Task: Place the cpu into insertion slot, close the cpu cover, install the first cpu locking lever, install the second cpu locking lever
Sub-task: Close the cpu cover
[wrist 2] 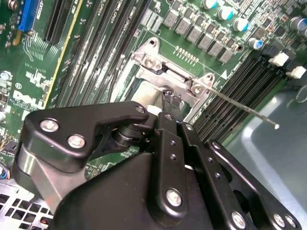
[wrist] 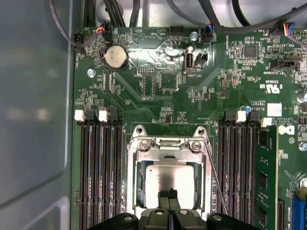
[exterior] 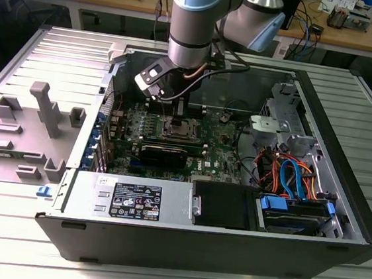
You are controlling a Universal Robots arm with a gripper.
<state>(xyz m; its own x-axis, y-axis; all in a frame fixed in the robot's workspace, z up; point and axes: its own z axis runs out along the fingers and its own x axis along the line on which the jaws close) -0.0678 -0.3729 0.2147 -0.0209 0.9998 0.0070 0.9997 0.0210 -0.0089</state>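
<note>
The cpu (wrist: 168, 179) lies flat in the insertion slot (wrist: 130, 172) on the green motherboard (wrist: 158, 91), its dull silver top showing through the window of the cpu cover (wrist: 168, 152), which lies down over it. The gripper (wrist: 168, 194) hangs right above the chip with its black fingertips (wrist: 164, 195) drawn together. Long black memory slots (wrist: 100, 172) flank the socket, a thin metal lever rod (wrist: 214, 179) slants along one side, and a round coin cell (wrist: 116, 56) sits well apart.
</note>
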